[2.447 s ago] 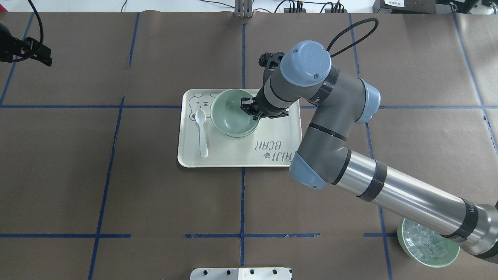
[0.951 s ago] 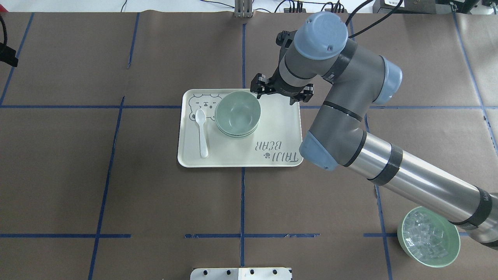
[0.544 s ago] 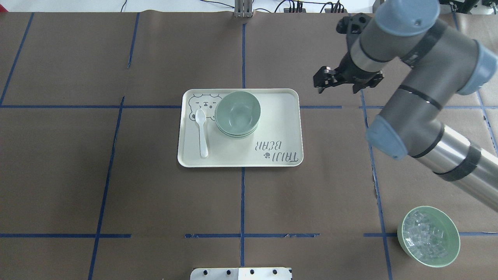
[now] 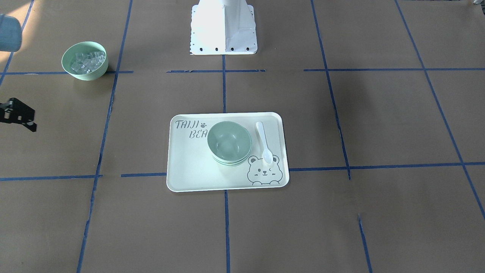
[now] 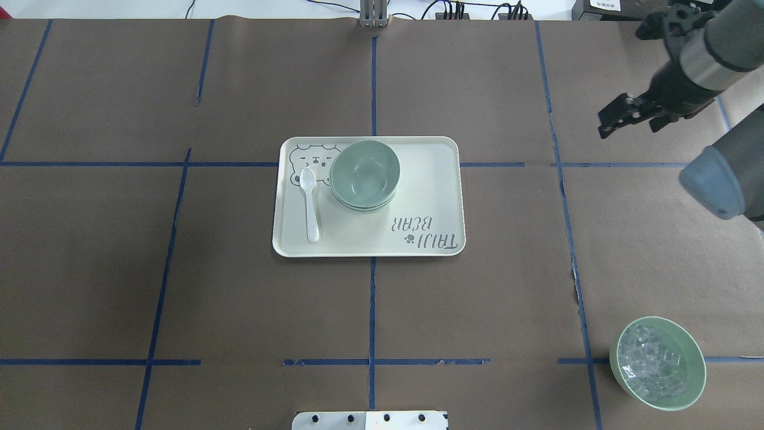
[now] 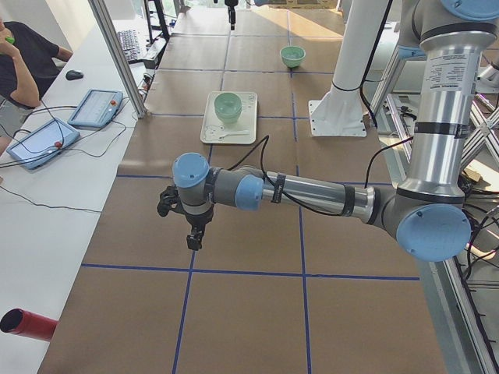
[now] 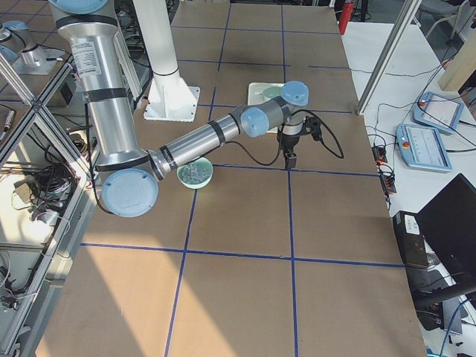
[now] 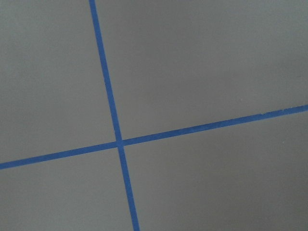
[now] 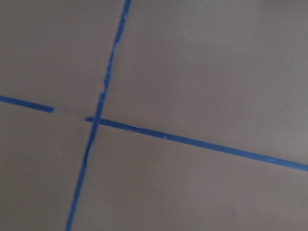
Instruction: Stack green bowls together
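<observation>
Three green bowls (image 5: 364, 173) sit nested toward 12 o'clock on the bear-print tray (image 5: 418, 197) at mid-worktop (image 5: 179, 269), the stacking apparently finished, so the right gripper (image 5: 630, 128) hangs clear at 2 o'clock, fingers spread and empty; the left gripper's finger state cannot be told.

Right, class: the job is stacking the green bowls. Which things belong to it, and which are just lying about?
Belong: green bowls, nested together; right claw, open, off to the side.
Lying about: bear-print tray; white spoon; bowl of clear cubes.
</observation>
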Available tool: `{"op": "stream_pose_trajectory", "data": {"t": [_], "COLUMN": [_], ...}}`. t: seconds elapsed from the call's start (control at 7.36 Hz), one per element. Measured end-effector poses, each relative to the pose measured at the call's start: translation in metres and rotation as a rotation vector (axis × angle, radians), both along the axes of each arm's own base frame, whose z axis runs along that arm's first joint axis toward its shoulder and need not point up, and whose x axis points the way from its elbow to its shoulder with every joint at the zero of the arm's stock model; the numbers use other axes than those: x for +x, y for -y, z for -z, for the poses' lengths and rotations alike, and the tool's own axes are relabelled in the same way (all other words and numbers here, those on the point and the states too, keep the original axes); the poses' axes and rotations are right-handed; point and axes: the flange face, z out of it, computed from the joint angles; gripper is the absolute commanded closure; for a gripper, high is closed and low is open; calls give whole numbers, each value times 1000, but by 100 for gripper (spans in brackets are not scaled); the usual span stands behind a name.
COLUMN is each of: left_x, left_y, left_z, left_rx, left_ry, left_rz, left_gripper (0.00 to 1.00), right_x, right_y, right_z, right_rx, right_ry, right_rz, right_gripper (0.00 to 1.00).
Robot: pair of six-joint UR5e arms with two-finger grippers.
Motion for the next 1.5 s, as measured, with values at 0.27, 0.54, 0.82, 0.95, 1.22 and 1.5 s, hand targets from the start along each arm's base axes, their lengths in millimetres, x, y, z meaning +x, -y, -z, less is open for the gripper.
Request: {"op": "stream_pose_trajectory", "data": {"t": [0.27,0.54,0.82,0.95,1.22,1.5], "left_x": [-8,-9,-9,-9,-9,-10], "left_y": [-14,-23,-26,-26,-28,-30], "left_z": [-16,-23,-27,-27,-31,-35], "left_rx": [-25,-39,-45,-45,-54,-65], "left_ry": [0,-1,-2,-2,-2,-2], "left_rz": [-8,-9,-10,-10,-9,-6], "left_gripper": [0,0,0,0,0,0], "right_x": [92,159,187,191,193,195], "right_y": [-27,-46,-56,-57,-59,-67], "right_z": [-88,-156,-191,-196,-202,-216], "right_rx": [-26,-66,-62,-63,-75,-107], "right_ry": [42,59,37,30,22,15], "right_rz": [15,-31,-24,-25,-32,-38], "right_gripper": [0,0,0,0,0,0]}}
